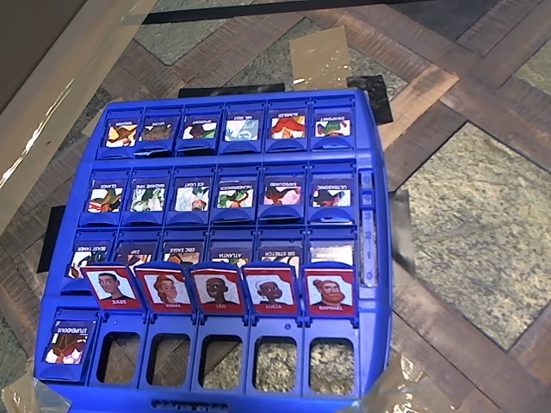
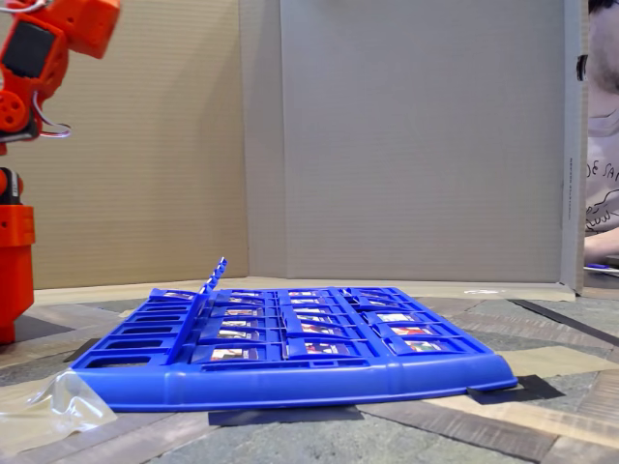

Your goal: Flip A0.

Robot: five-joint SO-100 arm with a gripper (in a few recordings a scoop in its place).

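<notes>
We are at the start. The orange robot arm [image 2: 29, 58] stands at ten o'clock in the fixed view, well apart from the blue plastic guessing-game board [image 1: 377, 327]. We cannot tell whether its gripper is wide or narrow. In the overhead view, five red-framed portrait tiles [image 1: 217, 288] stand raised. One flat picture tile [image 1: 67, 340], probably A0, lies at the board's seven o'clock corner. Next, we judge, the arm must reach down and catch that tile's edge.

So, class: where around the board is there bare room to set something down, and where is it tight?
Freest: the table right of the board in the overhead view. A smaller patch lies beyond its top edge, around the tape. Tight: the cardboard wall nears its top-left corner; five raised cards crowd it.
</notes>
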